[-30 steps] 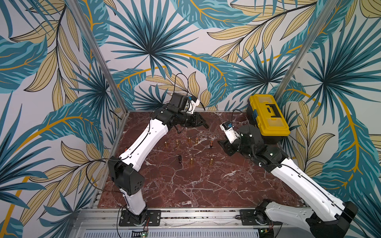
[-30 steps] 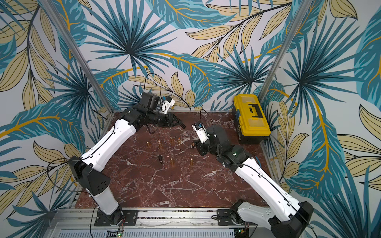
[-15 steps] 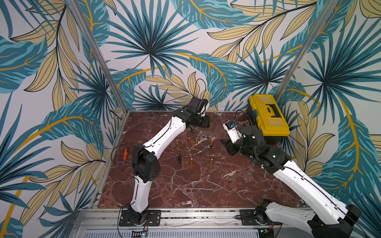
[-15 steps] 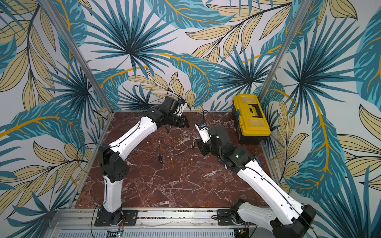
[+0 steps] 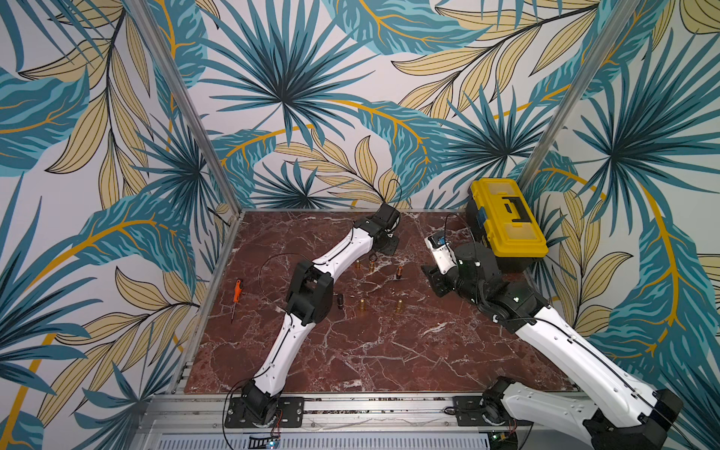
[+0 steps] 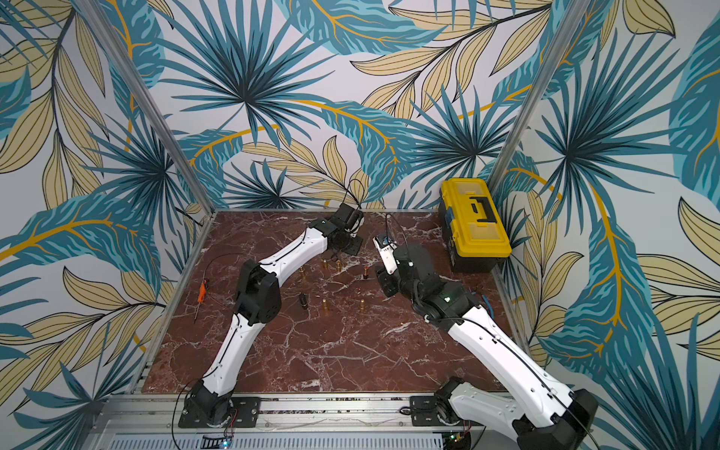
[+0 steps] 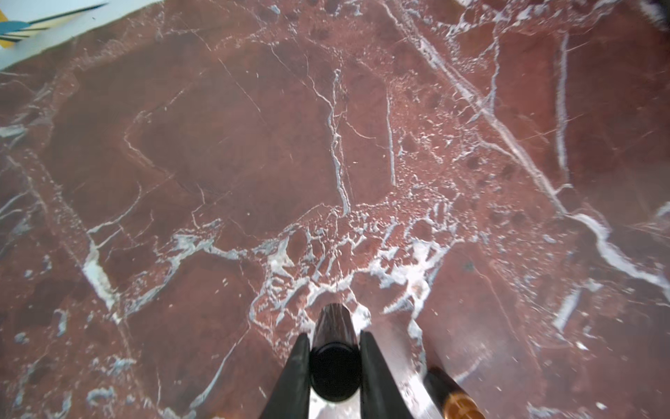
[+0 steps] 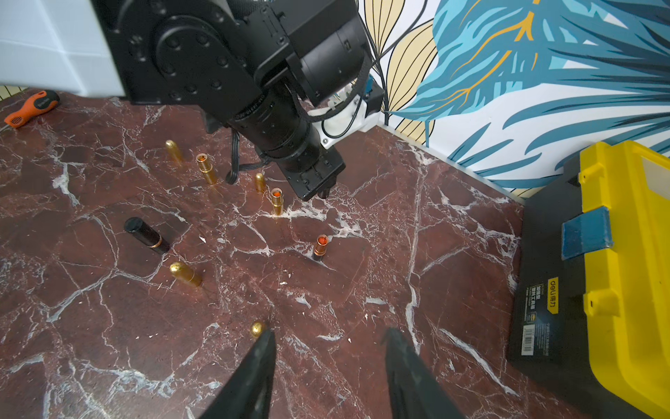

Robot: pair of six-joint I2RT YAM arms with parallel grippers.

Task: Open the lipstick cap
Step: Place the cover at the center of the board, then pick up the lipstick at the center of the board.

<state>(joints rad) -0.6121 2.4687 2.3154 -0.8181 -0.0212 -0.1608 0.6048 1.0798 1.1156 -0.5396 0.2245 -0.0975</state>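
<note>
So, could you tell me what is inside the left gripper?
A glossy black tube, seemingly a lipstick cap, clamped by the left gripper. Whether it is hollow or touches the table cannot be seen.

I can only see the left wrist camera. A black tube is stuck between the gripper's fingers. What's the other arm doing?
Observer: The right gripper hangs open over the table, holding nothing.
Operator: Are any lipsticks open already?
Observer: Yes, three uncapped lipsticks stand there; one has a black base, like your black tube.
Operator: Is anything big around?
Observer: A yellow toolbox sits at the table's back corner, on the right arm's side.
</note>
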